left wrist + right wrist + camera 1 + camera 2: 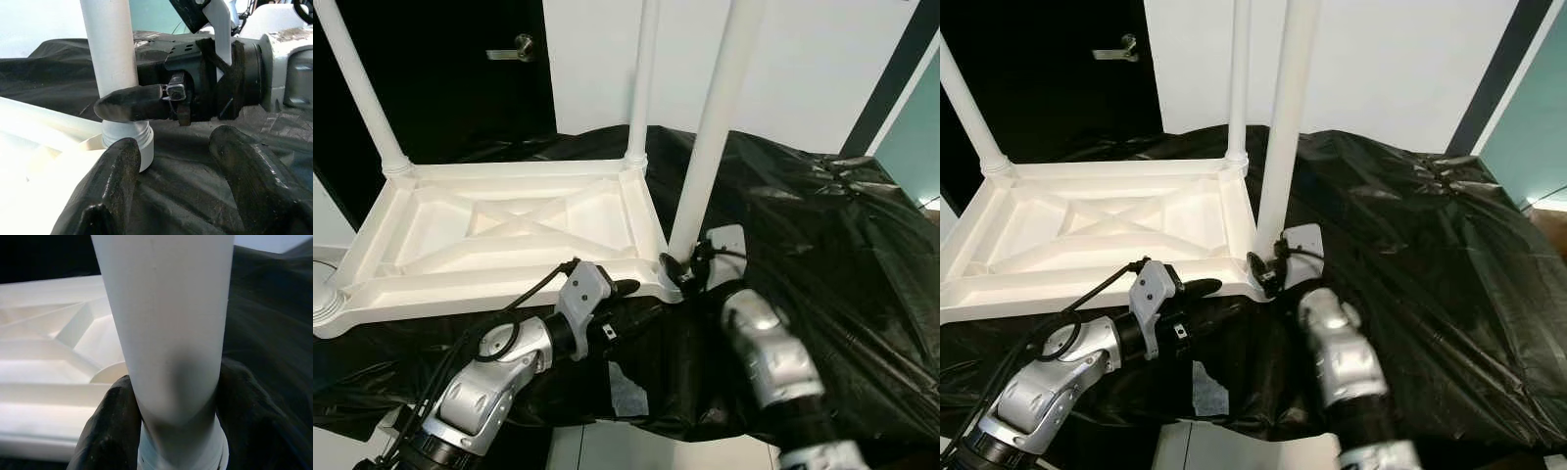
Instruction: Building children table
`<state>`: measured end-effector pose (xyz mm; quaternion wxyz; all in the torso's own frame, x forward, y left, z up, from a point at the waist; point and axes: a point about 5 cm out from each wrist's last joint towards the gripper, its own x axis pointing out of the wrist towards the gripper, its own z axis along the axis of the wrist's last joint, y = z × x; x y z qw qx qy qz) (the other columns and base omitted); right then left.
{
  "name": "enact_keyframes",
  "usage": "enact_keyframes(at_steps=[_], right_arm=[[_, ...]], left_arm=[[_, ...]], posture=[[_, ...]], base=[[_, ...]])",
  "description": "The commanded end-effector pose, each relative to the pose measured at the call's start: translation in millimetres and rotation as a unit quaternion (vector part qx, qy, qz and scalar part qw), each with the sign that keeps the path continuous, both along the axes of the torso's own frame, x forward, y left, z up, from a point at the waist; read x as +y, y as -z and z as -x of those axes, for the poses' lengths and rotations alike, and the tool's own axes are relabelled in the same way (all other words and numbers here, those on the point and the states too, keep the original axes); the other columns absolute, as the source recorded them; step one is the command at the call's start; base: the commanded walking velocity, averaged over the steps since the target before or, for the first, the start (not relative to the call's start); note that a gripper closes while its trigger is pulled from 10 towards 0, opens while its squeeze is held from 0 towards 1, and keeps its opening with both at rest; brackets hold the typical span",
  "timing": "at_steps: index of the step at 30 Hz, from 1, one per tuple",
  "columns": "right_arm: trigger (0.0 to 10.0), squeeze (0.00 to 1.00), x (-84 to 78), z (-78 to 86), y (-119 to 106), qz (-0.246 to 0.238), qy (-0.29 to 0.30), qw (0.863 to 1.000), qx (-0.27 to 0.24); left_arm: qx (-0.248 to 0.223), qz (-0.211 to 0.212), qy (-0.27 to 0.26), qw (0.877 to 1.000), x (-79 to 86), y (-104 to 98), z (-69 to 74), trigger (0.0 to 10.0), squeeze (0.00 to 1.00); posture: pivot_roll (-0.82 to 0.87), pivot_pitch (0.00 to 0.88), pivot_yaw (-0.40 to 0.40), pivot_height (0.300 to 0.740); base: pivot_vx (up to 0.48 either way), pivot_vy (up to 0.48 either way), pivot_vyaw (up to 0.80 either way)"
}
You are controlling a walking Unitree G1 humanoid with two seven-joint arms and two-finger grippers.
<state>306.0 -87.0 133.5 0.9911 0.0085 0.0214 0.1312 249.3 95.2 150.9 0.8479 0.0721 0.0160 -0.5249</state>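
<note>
A white children's table [509, 230] lies upside down on a black plastic sheet [822, 255]. White legs stand upright at its far left corner [362, 93] and far right corner [643, 88]. My right gripper [680, 266] is shut on the near right leg [710, 147], just above the socket; in the right wrist view both black fingers [112, 421] press against the leg [166, 323]. Beside the table's front edge, left of that leg, my left gripper [622, 289] is open with nothing between its fingers [117, 166].
The sheet covers a low surface and falls off at its near edge. A dark door with a lever handle [514, 47] stands behind on the left, and a white wall is behind the table. A leg base [323, 299] shows at the table's near left corner.
</note>
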Motion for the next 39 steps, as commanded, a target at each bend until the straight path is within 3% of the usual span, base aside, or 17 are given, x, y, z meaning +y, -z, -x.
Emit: enact_keyframes(at_steps=[1, 4, 12, 13, 19, 22, 23, 24, 28, 29, 30, 32, 35, 36, 39], right_arm=[[10.0, 0.00, 5.0, 2.2, 9, -0.003, 0.010, 1.000, 0.028], [10.0, 0.00, 9.9, 4.2, 6, -0.012, 0.016, 0.999, 0.029], [10.0, 0.00, 2.2, 10.5, -7, -0.009, 0.034, 0.999, -0.001], [10.0, 1.00, -3.6, 9.8, -9, -0.009, 0.032, 0.999, -0.011], [10.0, 1.00, -28.6, 9.6, -16, -0.010, 0.007, 0.999, -0.039], [10.0, 1.00, -52.8, 11.9, -13, 0.010, -0.052, 0.998, -0.046], [10.0, 1.00, -52.8, 11.9, -13, 0.010, -0.052, 0.998, -0.046], [10.0, 1.00, -63.7, 14.4, -11, 0.035, -0.108, 0.992, -0.049], [10.0, 1.00, -66.1, 15.2, -11, 0.042, -0.122, 0.990, -0.050], [10.0, 0.00, -70.8, 14.5, -10, 0.048, -0.144, 0.987, -0.048], [10.0, 0.00, -70.8, 14.5, -10, 0.048, -0.144, 0.987, -0.048], [10.0, 0.00, -79.9, 7.5, -7, 0.048, -0.210, 0.976, -0.031], [10.0, 0.00, -82.3, 1.7, -8, 0.053, -0.239, 0.969, -0.024], [10.0, 0.00, -82.1, -6.0, -9, 0.063, -0.276, 0.959, -0.015], [10.0, 0.00, -80.0, -9.5, -9, 0.071, -0.294, 0.953, -0.010]], left_arm=[[0.004, -0.011, 0.034, 0.999, -2.6, 2, 4.1, 10.0, 0.00], [0.006, -0.012, 0.039, 0.999, -3.1, 3, 4.5, 10.0, 0.00], [0.004, -0.013, 0.046, 0.999, -4.6, 1, 3.0, 10.0, 0.00], [0.004, -0.012, 0.046, 0.999, -4.9, 1, 3.2, 10.0, 0.00], [0.005, -0.011, 0.047, 0.999, -5.8, 1, 4.4, 10.0, 0.00], [0.005, -0.010, 0.045, 0.999, -5.1, 0, 4.4, 10.0, 0.00], [0.005, -0.010, 0.045, 0.999, -5.1, 0, 4.4, 10.0, 0.00], [0.005, -0.010, 0.045, 0.999, -4.4, 0, 4.5, 10.0, 0.00], [0.005, -0.010, 0.044, 0.999, -4.2, -1, 4.5, 10.0, 0.00], [0.004, -0.010, 0.044, 0.999, -4.0, -1, 4.1, 10.0, 0.00], [0.004, -0.010, 0.044, 0.999, -4.0, -1, 4.1, 10.0, 0.00], [0.002, -0.009, 0.041, 0.999, -3.4, -2, 2.5, 10.0, 0.00], [0.001, -0.009, 0.039, 0.999, -2.8, -3, 1.6, 10.0, 0.00], [-0.001, -0.009, 0.036, 0.999, -1.7, -4, 0.8, 10.0, 0.00], [-0.001, -0.010, 0.034, 0.999, -1.0, -4, 0.6, 10.0, 0.00]], posture=[[0.05, 0.000, -0.079, 0.740], [0.04, 0.000, -0.076, 0.740], [0.03, 0.000, -0.061, 0.740], [0.03, 0.000, -0.060, 0.740], [0.03, 0.000, -0.059, 0.740], [0.03, 0.000, -0.054, 0.740], [0.03, 0.000, -0.054, 0.740], [0.02, 0.000, -0.047, 0.740], [0.02, 0.000, -0.047, 0.740], [0.02, 0.000, -0.046, 0.740], [0.02, 0.000, -0.046, 0.740], [0.03, 0.000, -0.047, 0.740], [0.04, 0.000, -0.049, 0.740], [0.04, 0.000, -0.050, 0.740], [0.05, 0.000, -0.052, 0.740]], base=[[0.000, 0.000, 0.00], [0.000, 0.000, 0.00], [0.000, 0.000, 0.00], [0.000, 0.000, 0.00], [0.000, 0.000, 0.00], [0.000, 0.000, 0.00], [0.000, 0.000, 0.00], [0.000, 0.000, 0.00], [0.000, 0.000, 0.00], [0.000, 0.000, 0.00], [0.000, 0.000, 0.00], [0.000, 0.000, 0.00], [0.000, 0.000, 0.00], [0.000, 0.000, 0.00], [0.000, 0.000, 0.00]])
